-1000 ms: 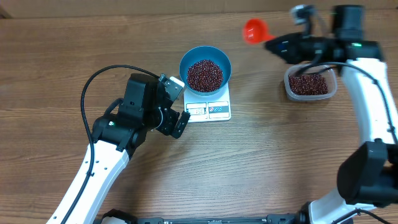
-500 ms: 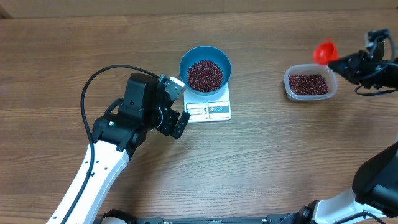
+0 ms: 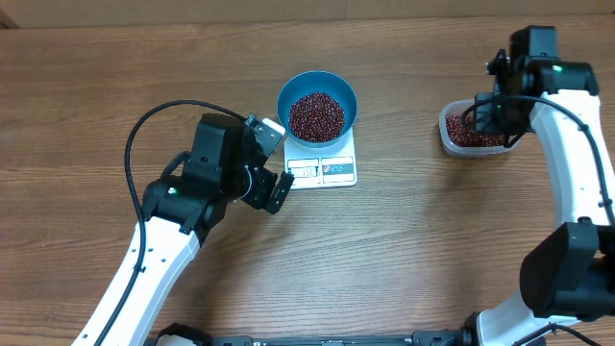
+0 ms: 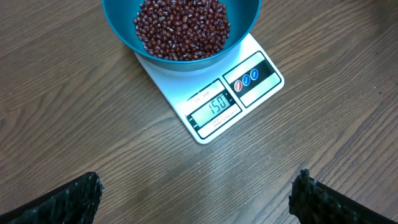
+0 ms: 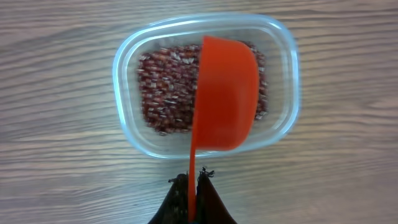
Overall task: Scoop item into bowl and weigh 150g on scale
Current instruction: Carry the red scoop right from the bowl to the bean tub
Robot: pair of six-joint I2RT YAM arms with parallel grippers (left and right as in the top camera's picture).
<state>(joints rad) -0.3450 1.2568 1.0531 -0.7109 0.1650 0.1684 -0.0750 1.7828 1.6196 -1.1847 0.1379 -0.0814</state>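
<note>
Desk [image 3: 432, 250]: brown wood-grain laminate, grain running side to side, even light, soft shadows only. Dark mounting hardware [image 3: 317, 339] sits along the near rim.

Left arm [image 3: 159, 255], white links and black joints, reaches from there toward mid-desk. A black cable [image 3: 154, 111] loops over the wood beside it.

Left fingers [image 4: 62, 202] are spread wide, released, nothing between them, over bare wood just beside the scale [image 3: 336, 170].

Scale lies flat near desk centre, white. Its display [image 4: 216, 106] is on the near edge and reads 150.

Bowl [image 3: 348, 96] stands upright on the scale's far part, overhanging the platform. Beans [image 3: 316, 115] sit in it as a maroon heap below the rim.

To the right, well apart from the scale, a clear tub [image 5: 124, 93] rests on the wood with a shallow layer of the same beans. Right arm [image 3: 577, 163] comes up the right side to it.

Right fingers [image 5: 177, 204] are clenched on the handle of an orange-red scoop [image 5: 227, 93]. The scoop's cup hangs over the tub's right half. Can't tell from the wrist view whether it holds anything. In the overhead view the wrist hides it.

Far side: the desk ends in a straight edge. Beyond it is a plain tan strip [image 3: 192, 10]; can't tell if that's wall or board.
</note>
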